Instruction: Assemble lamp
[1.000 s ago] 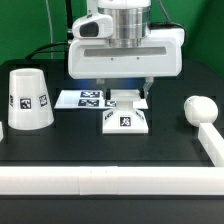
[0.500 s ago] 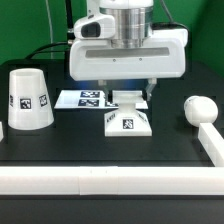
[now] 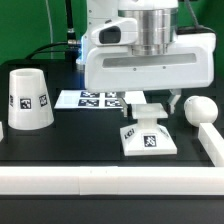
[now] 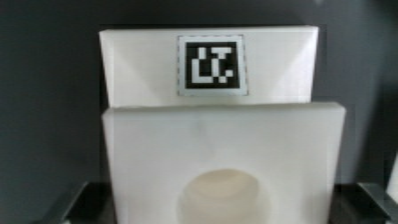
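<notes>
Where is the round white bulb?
The rounded white plastic bulb lies on the exterior view's right, just right of the flat square white base.

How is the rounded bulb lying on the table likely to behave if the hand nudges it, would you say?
The bulb looks rounded and lies on its side, so it would probably roll rather than slide. Its smooth, hard-looking white surface may slip in a pinch grip.

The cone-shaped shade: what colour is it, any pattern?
The shade is white with a black-and-white square tag, clearest in the exterior view.
</notes>
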`<control>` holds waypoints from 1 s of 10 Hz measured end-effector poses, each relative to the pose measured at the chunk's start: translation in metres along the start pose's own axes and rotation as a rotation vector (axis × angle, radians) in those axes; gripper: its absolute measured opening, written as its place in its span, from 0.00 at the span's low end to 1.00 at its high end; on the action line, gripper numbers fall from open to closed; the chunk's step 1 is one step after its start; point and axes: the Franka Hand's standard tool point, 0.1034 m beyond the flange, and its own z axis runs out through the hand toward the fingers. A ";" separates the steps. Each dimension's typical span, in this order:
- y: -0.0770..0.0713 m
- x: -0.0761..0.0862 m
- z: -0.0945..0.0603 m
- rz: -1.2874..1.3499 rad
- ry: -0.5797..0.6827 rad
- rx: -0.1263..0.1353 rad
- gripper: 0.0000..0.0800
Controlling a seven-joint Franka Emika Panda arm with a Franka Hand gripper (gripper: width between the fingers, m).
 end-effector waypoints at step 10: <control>-0.041 0.065 0.003 0.008 0.057 0.017 0.67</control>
